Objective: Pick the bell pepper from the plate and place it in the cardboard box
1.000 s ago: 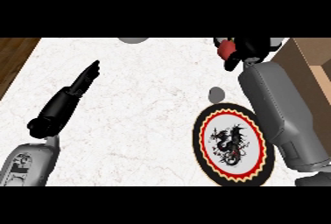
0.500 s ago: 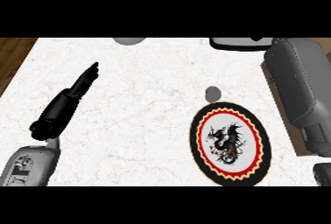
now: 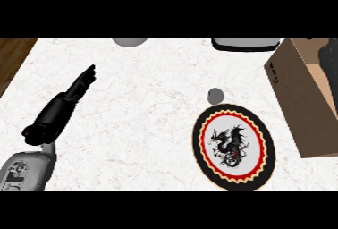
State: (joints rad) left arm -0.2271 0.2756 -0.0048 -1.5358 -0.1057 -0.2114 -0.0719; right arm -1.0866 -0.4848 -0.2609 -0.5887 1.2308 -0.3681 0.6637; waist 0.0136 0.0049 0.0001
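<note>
While one left hand lies straight-fingered on the counter, one plate and one cardboard box sit alongside.

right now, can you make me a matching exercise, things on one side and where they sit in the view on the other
Things:
1. plate
2. box
3. left hand
4. small grey disc

Places:
A. left side of the counter, fingers straight and pointing away
B. right edge of the view
C. lower right of the counter, dragon picture in its middle
D. just above the plate

Pairs: 1-C, 2-B, 3-A, 4-D
</note>
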